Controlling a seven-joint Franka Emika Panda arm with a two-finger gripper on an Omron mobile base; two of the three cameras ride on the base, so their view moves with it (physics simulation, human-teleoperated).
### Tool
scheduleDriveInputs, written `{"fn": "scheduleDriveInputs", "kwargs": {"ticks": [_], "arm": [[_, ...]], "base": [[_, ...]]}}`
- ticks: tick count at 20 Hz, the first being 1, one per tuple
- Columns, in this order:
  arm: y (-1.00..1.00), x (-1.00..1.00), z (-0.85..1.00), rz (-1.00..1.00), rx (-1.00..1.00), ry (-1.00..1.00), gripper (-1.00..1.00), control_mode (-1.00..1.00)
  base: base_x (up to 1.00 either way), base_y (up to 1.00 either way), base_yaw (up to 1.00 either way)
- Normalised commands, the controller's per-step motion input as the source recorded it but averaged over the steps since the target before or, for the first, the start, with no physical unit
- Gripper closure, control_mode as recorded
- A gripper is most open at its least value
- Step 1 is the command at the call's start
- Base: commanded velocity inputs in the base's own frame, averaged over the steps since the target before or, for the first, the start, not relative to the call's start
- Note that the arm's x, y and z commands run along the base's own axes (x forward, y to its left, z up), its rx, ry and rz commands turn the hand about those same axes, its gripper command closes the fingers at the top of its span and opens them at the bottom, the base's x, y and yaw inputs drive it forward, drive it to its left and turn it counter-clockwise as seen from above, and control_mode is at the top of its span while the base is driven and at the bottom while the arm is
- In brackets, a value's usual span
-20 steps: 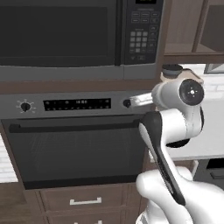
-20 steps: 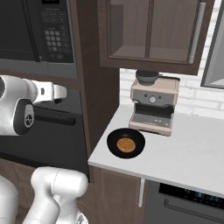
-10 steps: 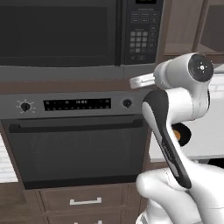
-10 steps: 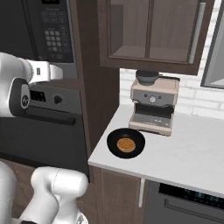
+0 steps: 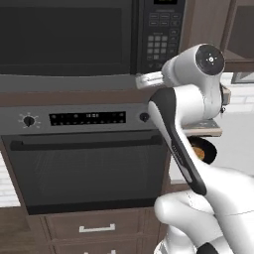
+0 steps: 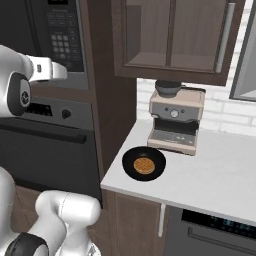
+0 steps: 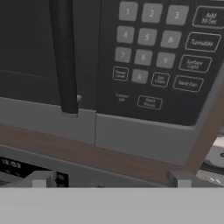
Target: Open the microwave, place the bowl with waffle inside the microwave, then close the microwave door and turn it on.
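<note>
The microwave sits built in above the oven, its door shut; the dark glass fills the left and the keypad the right. My gripper hovers level with the microwave's lower edge, just below the keypad. In the hand view its fingertips stand wide apart and open with nothing between them, facing the keypad and the door's dark vertical handle. The black bowl with waffle rests on the counter to the right, in front of the coffee machine; my arm partly hides the bowl.
The black oven with its long bar handle lies under the microwave, with drawers beneath. A beige coffee machine stands on the white counter under a wooden wall cabinet.
My hand has risen from the oven's control panel to the microwave's bottom edge, staying open. The bowl and door have not moved.
</note>
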Motion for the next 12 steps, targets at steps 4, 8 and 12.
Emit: {"fn": "scheduleDriveInputs", "kwargs": {"ticks": [4, 8, 12], "arm": [[0.0, 0.11, 0.13, 0.0, 0.05, 0.0, -1.0, -1.0], [0.05, 0.07, 0.21, 0.0, 0.05, 0.0, -1.0, -1.0], [0.19, 0.15, 0.17, 0.0, 0.05, 0.0, -1.0, -1.0]], "base": [[0.0, 0.0, 0.0], [0.0, 0.0, 0.0], [0.0, 0.0, 0.0]]}}
